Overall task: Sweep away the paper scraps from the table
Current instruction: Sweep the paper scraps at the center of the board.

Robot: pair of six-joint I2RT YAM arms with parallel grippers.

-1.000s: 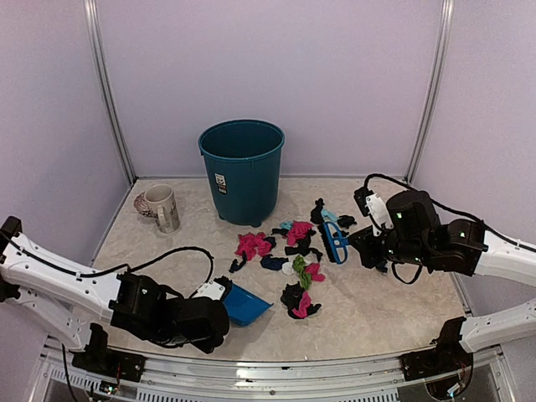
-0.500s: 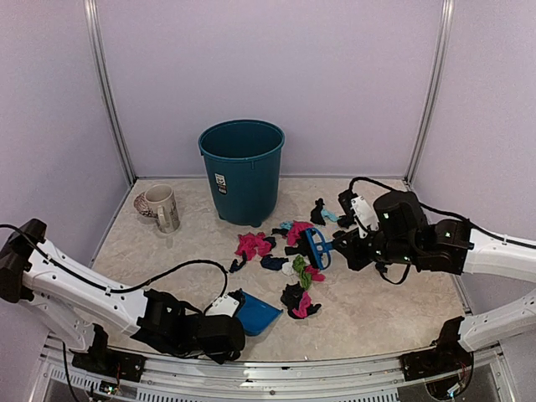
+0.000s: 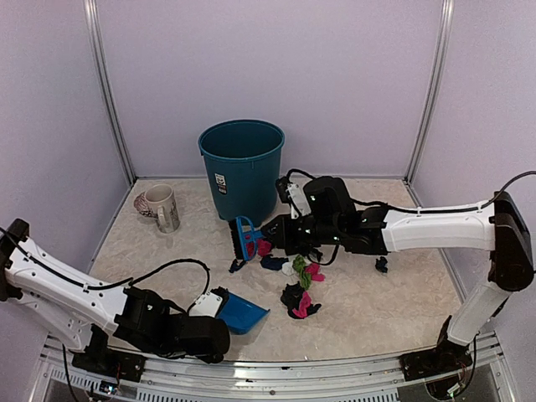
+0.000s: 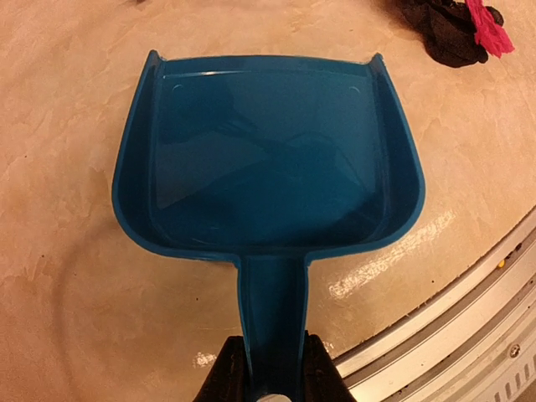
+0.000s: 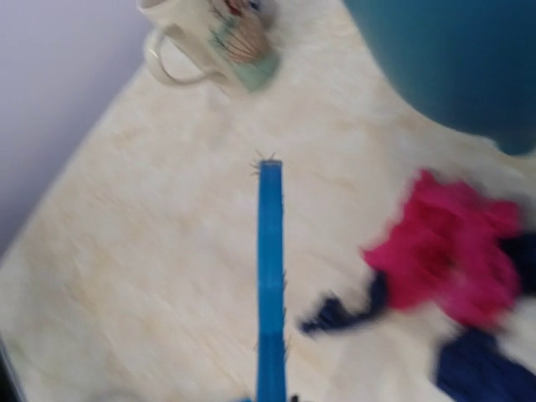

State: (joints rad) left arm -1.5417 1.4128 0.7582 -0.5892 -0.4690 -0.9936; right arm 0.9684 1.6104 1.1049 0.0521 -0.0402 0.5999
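Right tool (image 3: 276,237) pinches brush (image 3: 245,238), head running 12-to-6. Paper scraps (image 3: 295,275) lie on counter (image 3: 377,301) at its 4 o'clock. Left tool (image 4: 272,370) clamps dustpan (image 4: 268,159) handle; scraps at its 1 o'clock. Right arm nearer.

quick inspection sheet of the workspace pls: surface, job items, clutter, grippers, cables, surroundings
surface: beige marble-patterned table, littered across its middle
job's things: small crumpled paper scraps in pink, black, dark blue and green, clustered at centre; one black bit apart to the right; blue plastic dustpan empty; blue hand brush at the cluster's left end
clutter: teal plastic bin; patterned ceramic mug at far left
grippers: left gripper shut on the dustpan handle; right gripper shut on the brush
cables: black cable arching by the left arm
surroundings: pale lilac walls; metal front rail
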